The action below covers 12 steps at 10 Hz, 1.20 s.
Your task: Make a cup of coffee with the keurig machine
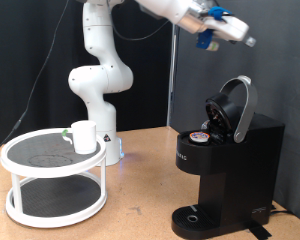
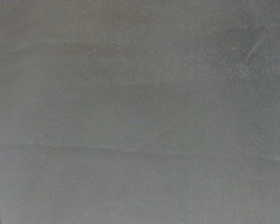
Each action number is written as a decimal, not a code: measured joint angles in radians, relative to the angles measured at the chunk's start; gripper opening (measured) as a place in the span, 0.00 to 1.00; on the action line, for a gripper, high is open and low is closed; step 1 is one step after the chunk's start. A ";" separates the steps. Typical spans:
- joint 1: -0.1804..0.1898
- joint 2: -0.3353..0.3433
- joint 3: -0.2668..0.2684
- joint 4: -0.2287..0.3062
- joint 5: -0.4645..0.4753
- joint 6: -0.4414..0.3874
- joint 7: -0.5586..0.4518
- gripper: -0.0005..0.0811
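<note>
While the claw [image 1: 235,35] hangs at one o'clock, grip unclear, the small white cup [image 1: 84,136] at nine o'clock looks light, hard, slippery; hold its handle.

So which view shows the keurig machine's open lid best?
The exterior view. The keurig machine stands at that view's right with its lid raised and a pod seated in the holder. The wrist view shows only a blank grey surface, nothing of the machine.

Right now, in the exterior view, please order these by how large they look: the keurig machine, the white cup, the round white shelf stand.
1. keurig machine
2. round white shelf stand, close to the machine in apparent size, so this order is unsure
3. cup, clearly smallest
</note>
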 joint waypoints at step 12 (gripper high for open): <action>0.046 0.158 0.191 0.122 -0.152 0.168 0.110 0.91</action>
